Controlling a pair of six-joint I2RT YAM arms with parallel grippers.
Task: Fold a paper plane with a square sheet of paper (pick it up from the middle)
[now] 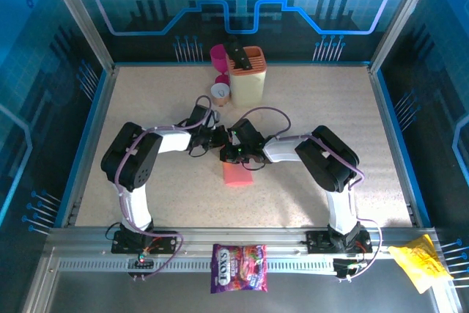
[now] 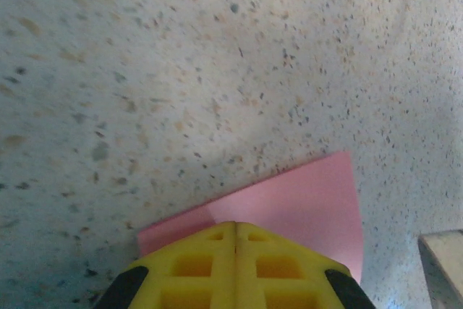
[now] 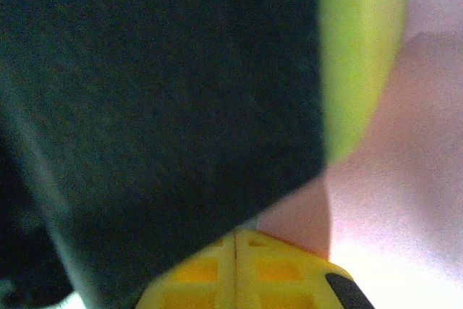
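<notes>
Both jaws closed; one pink sheet (image 2: 296, 204), maybe folded.

The square sheet of paper (image 1: 237, 174) is lying flat on the tabletop (image 1: 352, 108), near its centre. The left claw (image 1: 218, 149) and the right claw (image 1: 236, 156) are meeting over the sheet's far part, the left claw on the left side. In the left wrist view, the left claw (image 2: 236, 231) is sitting over the sheet's far part, with bare tabletop lying beyond.

Toward the far edge, a tall holder (image 1: 248, 77) is standing, with a cup (image 1: 218, 54) behind its left side and a smaller cup (image 1: 220, 91) just beside it on the left.

A candy bag (image 1: 239, 267) is lying on the near rail (image 1: 88, 251) between the arm bases. A second bag (image 1: 419, 263) is lying at the rail's right end.
</notes>
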